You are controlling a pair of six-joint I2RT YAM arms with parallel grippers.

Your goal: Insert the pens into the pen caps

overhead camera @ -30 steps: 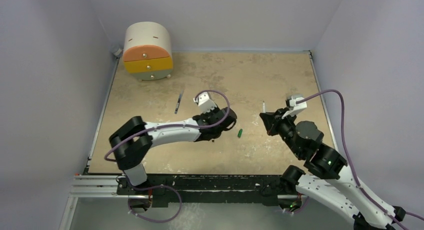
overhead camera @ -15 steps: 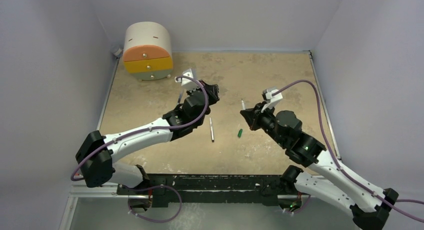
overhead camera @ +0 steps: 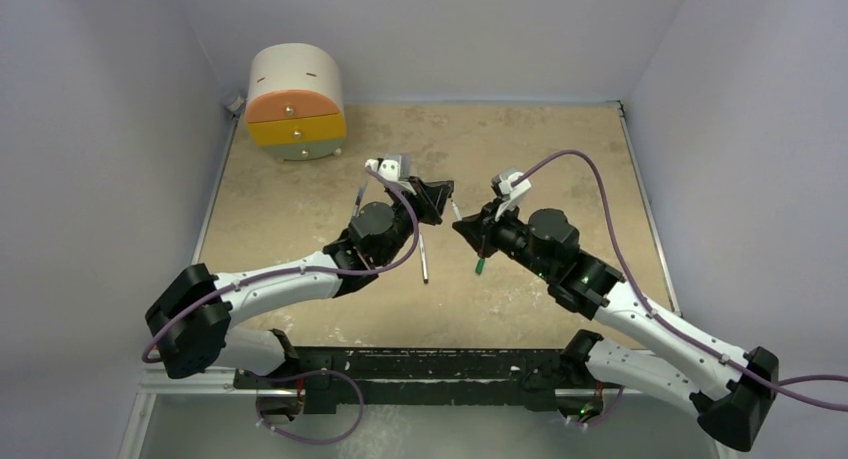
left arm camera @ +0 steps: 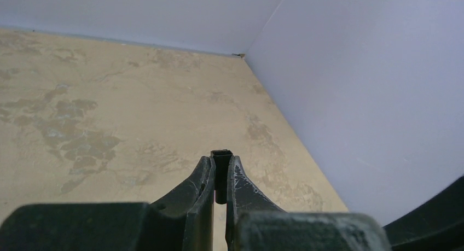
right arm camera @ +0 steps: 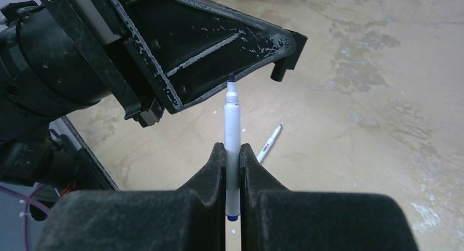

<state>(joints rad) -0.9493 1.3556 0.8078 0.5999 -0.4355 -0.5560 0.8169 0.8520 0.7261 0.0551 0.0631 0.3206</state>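
Observation:
My left gripper (overhead camera: 441,193) is shut on the black pen cap (left arm camera: 221,164), held above the table with its open end outward. My right gripper (overhead camera: 466,228) is shut on a silver-grey pen (right arm camera: 232,122), tip pointing at the left gripper. In the right wrist view the pen tip sits against the side of the left finger (right arm camera: 219,38), a little left of the black cap (right arm camera: 279,70). A second pen (overhead camera: 423,260) lies on the table below both grippers. A third pen (overhead camera: 360,193) lies behind the left wrist. The green cap (overhead camera: 480,266) lies under the right arm. The pale cap is out of view.
A round white drawer unit with orange and yellow fronts (overhead camera: 295,101) stands at the back left corner. Walls close the table at the back and both sides. The loose pen also shows in the right wrist view (right arm camera: 269,143).
My left gripper has risen and turned, uncovering the pen on the table. My right gripper has moved left with its pen until its tip meets the left gripper.

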